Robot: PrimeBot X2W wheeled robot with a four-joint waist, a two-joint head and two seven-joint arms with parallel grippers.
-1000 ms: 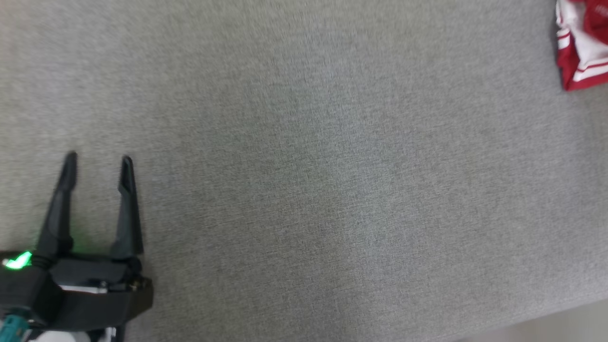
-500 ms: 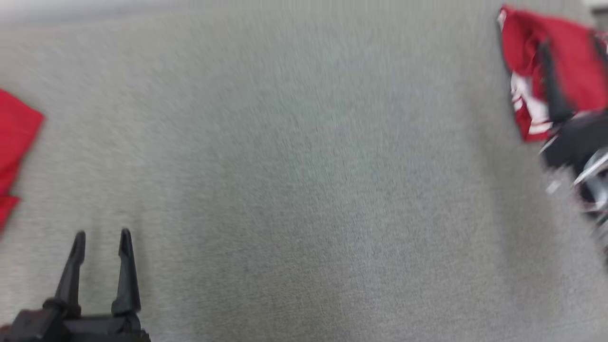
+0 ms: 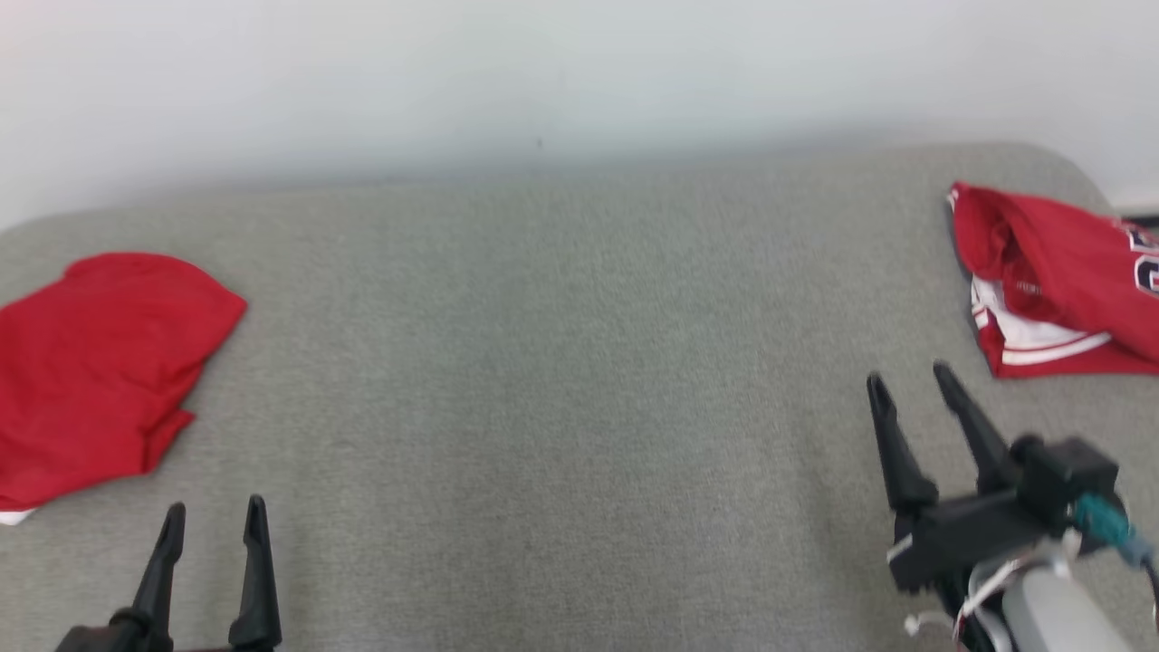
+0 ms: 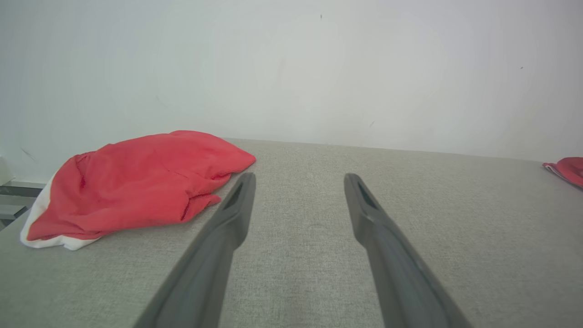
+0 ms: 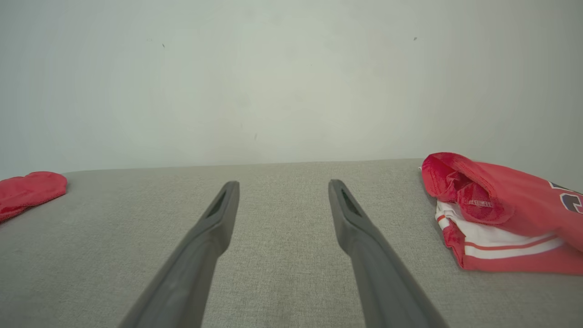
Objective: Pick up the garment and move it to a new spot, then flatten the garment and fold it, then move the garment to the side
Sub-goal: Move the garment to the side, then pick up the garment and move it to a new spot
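Observation:
A red garment (image 3: 100,371) (image 4: 132,182) lies bunched at the left of the grey cushioned surface (image 3: 561,380), with a white edge showing; it also appears ahead and left of my left gripper's fingers. A second red garment with white stripes (image 3: 1050,281) lies crumpled at the far right (image 5: 501,214). My left gripper (image 3: 215,509) is open at the lower left, below and right of the plain red garment, holding nothing (image 4: 299,177). My right gripper (image 3: 907,375) is open at the lower right, just short of the striped garment, empty (image 5: 283,183).
A pale wall (image 3: 561,81) rises right behind the grey surface. The surface's rounded far corners show at left and right. Bare fabric stretches between the two garments.
The head camera has tilted up, so the wall, both garments and the right gripper now show. Both grippers stay open.

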